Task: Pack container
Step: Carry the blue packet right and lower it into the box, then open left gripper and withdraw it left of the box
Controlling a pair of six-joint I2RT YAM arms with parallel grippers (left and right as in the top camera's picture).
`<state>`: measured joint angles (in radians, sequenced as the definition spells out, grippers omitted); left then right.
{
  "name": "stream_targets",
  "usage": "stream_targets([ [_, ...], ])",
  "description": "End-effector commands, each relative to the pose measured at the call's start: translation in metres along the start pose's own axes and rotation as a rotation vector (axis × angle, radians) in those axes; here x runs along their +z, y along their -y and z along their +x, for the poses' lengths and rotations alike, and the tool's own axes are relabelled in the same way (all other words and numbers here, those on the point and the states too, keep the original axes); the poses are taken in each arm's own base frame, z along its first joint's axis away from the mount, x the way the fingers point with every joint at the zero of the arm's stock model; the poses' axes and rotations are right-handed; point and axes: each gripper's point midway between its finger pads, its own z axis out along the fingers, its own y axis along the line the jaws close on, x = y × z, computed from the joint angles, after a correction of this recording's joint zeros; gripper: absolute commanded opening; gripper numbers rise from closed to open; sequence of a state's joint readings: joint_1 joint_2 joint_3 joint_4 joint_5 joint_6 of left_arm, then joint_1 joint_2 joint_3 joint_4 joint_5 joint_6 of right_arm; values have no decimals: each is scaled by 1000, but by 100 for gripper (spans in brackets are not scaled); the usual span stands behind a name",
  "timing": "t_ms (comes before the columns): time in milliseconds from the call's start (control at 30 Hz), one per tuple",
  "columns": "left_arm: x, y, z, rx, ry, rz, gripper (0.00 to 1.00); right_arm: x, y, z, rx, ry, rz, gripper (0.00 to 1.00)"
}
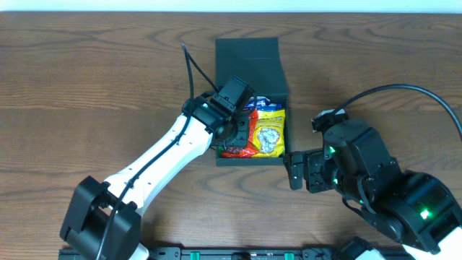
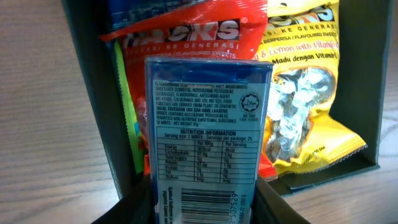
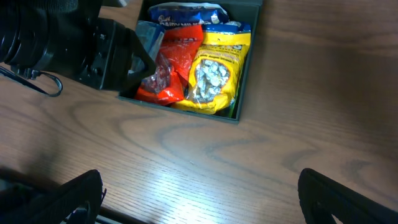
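Container point(image 1: 249, 161) sits mid-surface point(image 1: 108, 87), dark teal, flap lid laid open toward the far side. Inside it a yellow candy bag point(image 1: 269, 133) lies on the right, with a red candy bag point(image 3: 165, 68) touching it on the left. Left gripper point(image 1: 235, 134) is over the container's left half, fingers clamped on a blue mint pack point(image 2: 205, 124), nutrition panel facing the wrist camera. Right gripper point(image 1: 296, 170) is just beside the container's front right corner, fingers wide, holding nothing.

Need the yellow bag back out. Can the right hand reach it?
Probably yes: the yellow bag lies uncovered at the container's right side, near the right hand; the left hand hovers over the other side.
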<state>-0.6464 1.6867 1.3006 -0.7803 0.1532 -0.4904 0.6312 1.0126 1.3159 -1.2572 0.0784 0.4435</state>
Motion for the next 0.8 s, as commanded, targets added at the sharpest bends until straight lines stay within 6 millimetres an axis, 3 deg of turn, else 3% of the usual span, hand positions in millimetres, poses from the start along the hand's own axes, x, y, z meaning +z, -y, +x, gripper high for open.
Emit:
stream_targets([
  [0,-4,-6,-5,-74,31,-26,6,-3,0,-4,-4,13,-2,99],
  [233,-4,-9,-8,-78,47,-42,7,-3,0,-4,-4,13,-2,99],
  [300,-4,-9,-8,-75,47,-43,29,-3,0,-4,-4,13,-2,99],
  [333,-4,-9,-8,-75,46,-43,45,-3,0,-4,-4,12,-1,99],
  [433,-4,-9,-8,-75,46,-43,59,-3,0,-4,-4,13,-2,99],
  [500,-5,-10,-9,-76,48,-42,74,-3,0,-4,-4,13,-2,99],
  [767,-19,-16,-12,-31,64,-31,75,-3,0,-4,-4,13,-2,99],
])
